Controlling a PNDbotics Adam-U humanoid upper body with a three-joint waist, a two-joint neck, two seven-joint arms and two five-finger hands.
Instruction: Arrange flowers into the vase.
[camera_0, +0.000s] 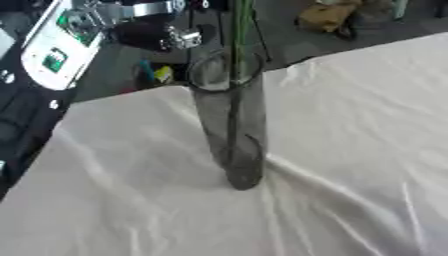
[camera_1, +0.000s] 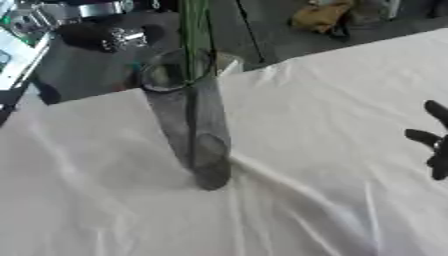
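Vase (camera_0: 232, 130) upright mid-table (camera_0: 350, 150), green stems (camera_0: 241, 35) already in it. Right hand (camera_1: 435, 145) at right edge, fingers spread, empty. Left hand at upper left. Next, likely: fetch another flower, none visible.

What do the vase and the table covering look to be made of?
The vase looks like smoky tinted glass or clear plastic: the green stems and cloth show through it. The table covering looks like white fabric, matte to faintly shiny, lying in soft creases.
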